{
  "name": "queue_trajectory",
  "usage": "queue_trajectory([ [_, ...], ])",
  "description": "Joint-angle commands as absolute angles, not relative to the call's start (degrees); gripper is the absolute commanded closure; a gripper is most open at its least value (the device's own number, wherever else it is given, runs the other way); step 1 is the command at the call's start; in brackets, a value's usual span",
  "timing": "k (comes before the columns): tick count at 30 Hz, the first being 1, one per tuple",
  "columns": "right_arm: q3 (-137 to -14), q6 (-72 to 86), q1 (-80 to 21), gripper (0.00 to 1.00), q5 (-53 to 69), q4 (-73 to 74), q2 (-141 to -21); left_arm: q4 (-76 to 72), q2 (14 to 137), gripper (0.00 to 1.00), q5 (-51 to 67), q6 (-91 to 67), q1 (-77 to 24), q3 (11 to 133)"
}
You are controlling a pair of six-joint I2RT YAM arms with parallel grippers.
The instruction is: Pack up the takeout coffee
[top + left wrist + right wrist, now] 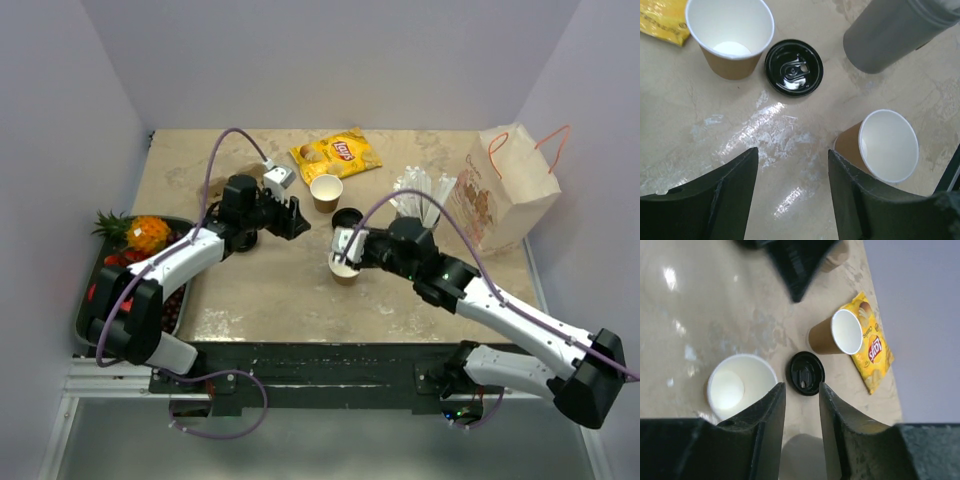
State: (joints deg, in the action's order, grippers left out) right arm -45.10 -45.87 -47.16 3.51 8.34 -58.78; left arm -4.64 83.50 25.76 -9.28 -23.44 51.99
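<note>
Closest to the lens in the right wrist view are the two dark fingers [765, 430] of the right gripper [801, 390], parted by a narrow gap with nothing between them. The near cup [740, 385], tan kraft and white inside, stands upright and open just outside the finger at 9 o'clock. It is beside the gripper, not in it. Through the gap shows the black lid [805, 373], lying flat on the table [700, 315] with its sip tab up.

From above, the lid sits at 12 o'clock of the near cup, close but apart. A far cup [326, 192] of the same kind stands at 11 o'clock of the lid. I judge the lid lies between them so that either arm can reach it, and capping a cup looks like the step in hand.

The left gripper [792, 152] hovers at 9 o'clock of the lid, its fingers wide apart and empty, aimed toward lid and cups.

The grey cup [420, 205] of straws is at 3 o'clock of the lid. The paper bag [515, 185], upright at 2 o'clock, is probably where the packed coffee goes. A yellow chip bag [335, 153] lies at 12 o'clock, and a tray [95, 310] holding fruit lies at 9 o'clock.
</note>
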Motion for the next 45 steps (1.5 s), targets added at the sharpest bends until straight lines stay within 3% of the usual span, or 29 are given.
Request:
queue_trajectory([
  [1,-53.95,-26.03,-38.62,0.6,6.74,6.67,-65.44,-3.17,85.95,0.38,28.75,-9.05,-23.91,55.89],
  [4,-62.2,-25.92,-33.42,0.58,15.11,12.81,-74.83,-2.02,84.91,0.39,27.16,-9.05,-23.82,56.69],
  [8,-75.29,-38.89,-31.73,0.55,20.21,26.43,-85.94,-0.09,82.36,0.38,26.02,-8.61,-23.21,55.64],
  [11,-76.38,-47.94,-31.64,0.46,21.97,27.68,-88.85,3.34,79.29,0.38,25.4,-7.82,-22.15,53.88],
  [14,-76.72,-56.82,-31.64,0.44,24.43,29.96,-90.52,5.27,76.38,0.38,24.26,-6.68,-20.83,52.12],
  [22,-83.84,-69.51,-31.73,0.49,22.24,41.21,-100.89,8.26,73.57,0.38,23.2,-5.89,-16.09,51.86],
  [45,-87.98,-77.52,-30.94,0.55,10.9,40.52,-113.9,7.47,74.97,0.37,23.38,-6.68,-15.29,52.47],
])
